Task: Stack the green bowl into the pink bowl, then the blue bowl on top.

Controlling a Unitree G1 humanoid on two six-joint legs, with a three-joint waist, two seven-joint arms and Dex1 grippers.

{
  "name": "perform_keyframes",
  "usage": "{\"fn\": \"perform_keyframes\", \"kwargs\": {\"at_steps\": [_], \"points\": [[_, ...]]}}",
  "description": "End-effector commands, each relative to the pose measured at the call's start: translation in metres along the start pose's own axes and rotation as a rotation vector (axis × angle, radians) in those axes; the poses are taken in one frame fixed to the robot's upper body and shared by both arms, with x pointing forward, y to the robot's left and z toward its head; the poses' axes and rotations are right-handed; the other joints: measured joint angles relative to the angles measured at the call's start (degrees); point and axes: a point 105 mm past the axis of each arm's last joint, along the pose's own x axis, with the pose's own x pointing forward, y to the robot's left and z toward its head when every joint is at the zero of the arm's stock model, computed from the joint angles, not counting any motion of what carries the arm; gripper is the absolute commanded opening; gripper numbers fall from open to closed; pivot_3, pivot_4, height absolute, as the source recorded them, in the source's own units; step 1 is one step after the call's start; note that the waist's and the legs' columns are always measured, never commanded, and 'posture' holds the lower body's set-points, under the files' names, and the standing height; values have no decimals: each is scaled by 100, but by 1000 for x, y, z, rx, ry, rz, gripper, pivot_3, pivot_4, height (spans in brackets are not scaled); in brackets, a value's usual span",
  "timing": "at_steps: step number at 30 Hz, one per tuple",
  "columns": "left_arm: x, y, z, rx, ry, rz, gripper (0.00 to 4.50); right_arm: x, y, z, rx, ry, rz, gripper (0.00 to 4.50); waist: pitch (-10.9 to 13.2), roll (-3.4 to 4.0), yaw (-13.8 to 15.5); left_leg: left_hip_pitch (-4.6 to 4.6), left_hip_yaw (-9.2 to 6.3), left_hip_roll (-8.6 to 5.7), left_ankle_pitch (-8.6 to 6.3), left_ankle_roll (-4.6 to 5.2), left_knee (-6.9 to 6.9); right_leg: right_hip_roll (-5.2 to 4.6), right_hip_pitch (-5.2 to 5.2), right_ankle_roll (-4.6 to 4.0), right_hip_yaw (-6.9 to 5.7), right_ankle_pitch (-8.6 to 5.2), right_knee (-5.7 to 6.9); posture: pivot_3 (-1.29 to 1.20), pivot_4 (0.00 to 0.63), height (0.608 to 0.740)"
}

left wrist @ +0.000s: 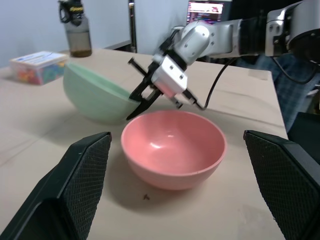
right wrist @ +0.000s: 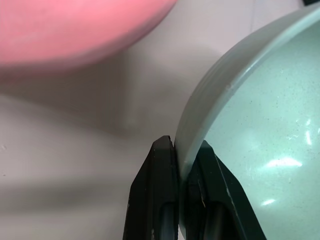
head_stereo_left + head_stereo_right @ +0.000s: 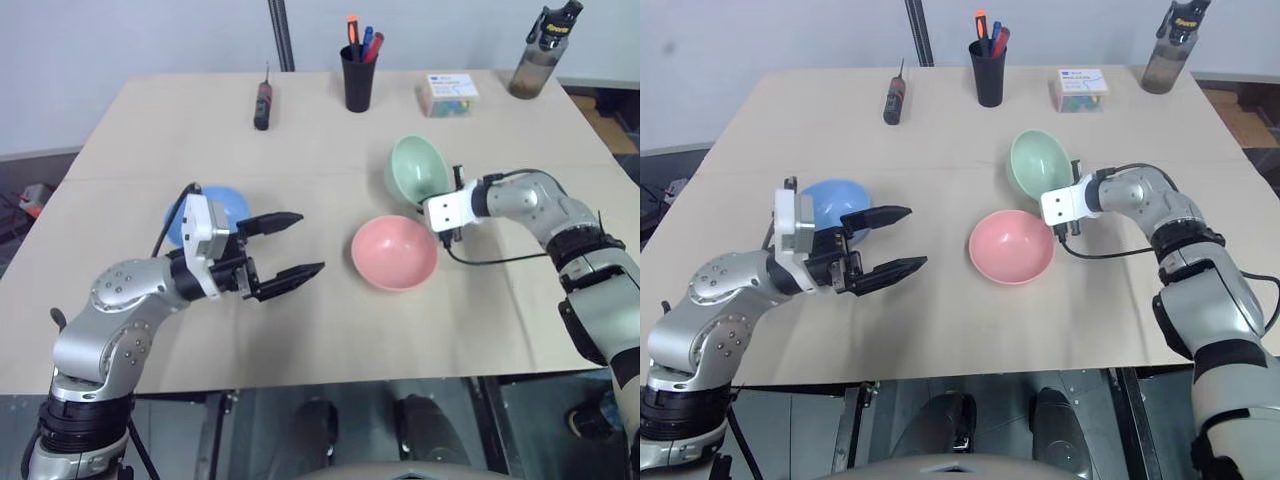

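The right end effector (image 1: 136,104) pinches the tilted green bowl's (image 3: 415,168) rim beside the pink bowl (image 3: 393,252) (left end effector (image 3: 287,245) gapes wide, empty).

An office or lab: a desk (image 3: 300,340) with a pen cup (image 3: 358,78), screwdriver (image 3: 263,105), and a monitor (image 1: 206,9) behind.

Silver arms, black-fingered left gripper (image 3: 285,244), black cables.
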Motion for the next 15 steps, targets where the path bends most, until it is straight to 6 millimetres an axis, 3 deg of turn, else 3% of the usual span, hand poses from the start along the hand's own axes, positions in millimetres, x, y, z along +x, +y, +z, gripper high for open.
{"fn": "perform_keyframes", "kwargs": {"at_steps": [1,6,11,13,14,15], "points": [[-3,20,10,60,-33,158,4500,-36,-37,25,31,-139,-91,63,6,6,17,-2,-3,-1,0,1,3,-3,1,0,-2,0,-1,0,150,740],[-4,29,7,83,-31,226,4500,-73,-27,73,136,-308,28,63,7,8,39,-7,-15,0,-1,1,-1,-6,3,0,-12,0,-3,0,150,740],[-6,32,5,69,-36,233,4500,-83,13,115,228,-375,239,63,7,9,63,-8,-14,3,-2,2,1,-14,2,0,-8,0,-2,0,150,740],[-5,33,5,73,-38,234,4500,-75,21,117,261,-370,243,723,6,8,58,-4,-16,3,-2,2,2,-19,6,0,-9,0,-2,0,150,740],[-4,33,5,76,-37,234,4500,-73,23,116,269,-361,244,814,6,7,59,-4,-14,2,-2,2,4,-19,6,0,-7,0,-1,0,150,740],[-4,34,6,79,-35,235,4500,-70,27,115,273,-348,251,1369,6,7,64,-1,-13,1,-2,2,8,-19,8,0,-7,1,2,0,150,740]]}}
